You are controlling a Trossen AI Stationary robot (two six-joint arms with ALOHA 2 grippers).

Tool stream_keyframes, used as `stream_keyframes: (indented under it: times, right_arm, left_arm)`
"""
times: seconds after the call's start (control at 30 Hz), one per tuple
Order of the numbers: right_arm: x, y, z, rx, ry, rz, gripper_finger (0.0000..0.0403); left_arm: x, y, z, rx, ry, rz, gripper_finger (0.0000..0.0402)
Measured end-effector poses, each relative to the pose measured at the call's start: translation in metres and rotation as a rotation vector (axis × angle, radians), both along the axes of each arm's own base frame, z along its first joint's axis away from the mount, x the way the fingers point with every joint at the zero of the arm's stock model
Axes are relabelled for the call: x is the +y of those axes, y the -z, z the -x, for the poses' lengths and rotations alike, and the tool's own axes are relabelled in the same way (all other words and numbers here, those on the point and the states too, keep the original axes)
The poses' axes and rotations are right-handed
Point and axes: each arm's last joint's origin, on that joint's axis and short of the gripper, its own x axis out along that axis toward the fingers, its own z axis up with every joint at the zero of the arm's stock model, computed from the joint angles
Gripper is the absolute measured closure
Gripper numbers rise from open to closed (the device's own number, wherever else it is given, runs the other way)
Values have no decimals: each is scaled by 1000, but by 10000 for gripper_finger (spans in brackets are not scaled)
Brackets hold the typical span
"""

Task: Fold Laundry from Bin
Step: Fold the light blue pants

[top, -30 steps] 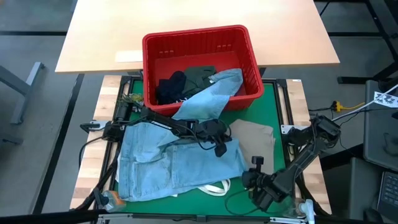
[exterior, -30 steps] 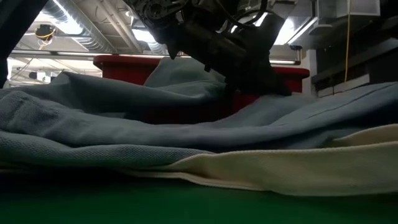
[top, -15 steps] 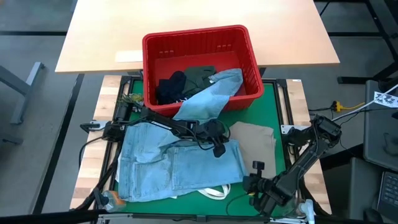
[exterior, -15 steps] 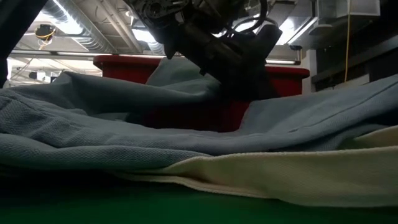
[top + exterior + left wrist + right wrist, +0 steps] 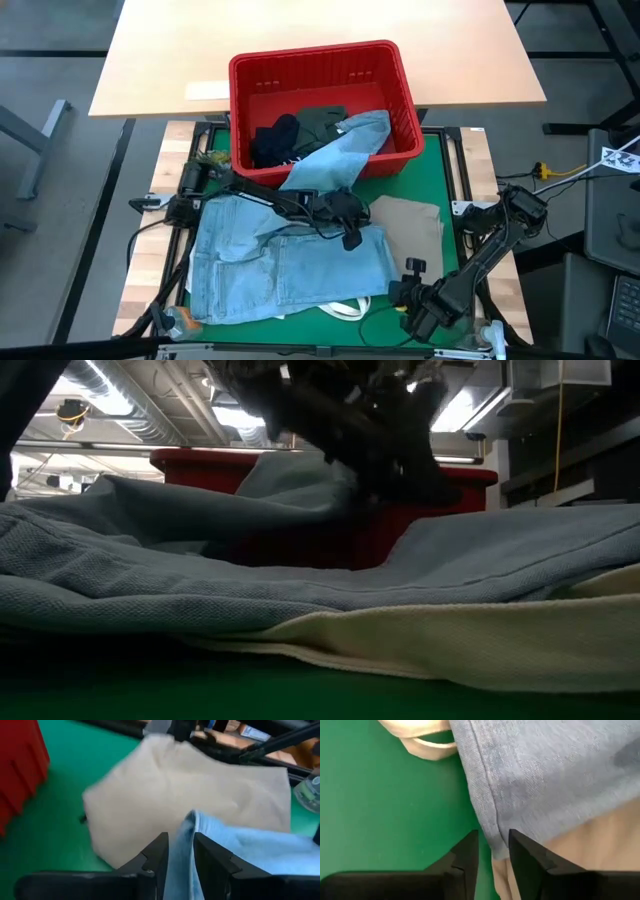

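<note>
Left gripper [image 5: 349, 222] letting go of a fold of jeans [image 5: 285, 265], fingers [image 5: 155, 855] opening around denim beside khaki cloth [image 5: 412, 225]. Right gripper [image 5: 420, 315] letting go of the jeans' hem at the counter's [image 5: 445, 160] near edge. Bin [image 5: 322, 75] holding dark garments [image 5: 300, 130]. No writing legible.
</note>
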Motion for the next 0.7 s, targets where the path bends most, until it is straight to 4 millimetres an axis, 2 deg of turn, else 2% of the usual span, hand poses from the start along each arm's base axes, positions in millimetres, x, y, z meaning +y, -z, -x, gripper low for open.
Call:
stream_keyframes:
  times: [0.2, 0.4, 0.57, 0.7]
  right_arm:
    - [-1, -27, -3, 19, -44, 76, 291]
    - [-1, -51, -3, 43, -64, 108, 291]
    - [-6, -53, -3, -1, -91, 214, 291]
    - [-16, -43, -9, -35, -86, 310, 291]
  left_arm:
    - [-3, -38, 14, -17, 31, -44, 323]
    - [-19, -68, 42, 87, 77, -39, 323]
    - [-43, -78, 64, 196, 110, 11, 324]
    - [-70, -72, 78, 309, 160, 58, 324]
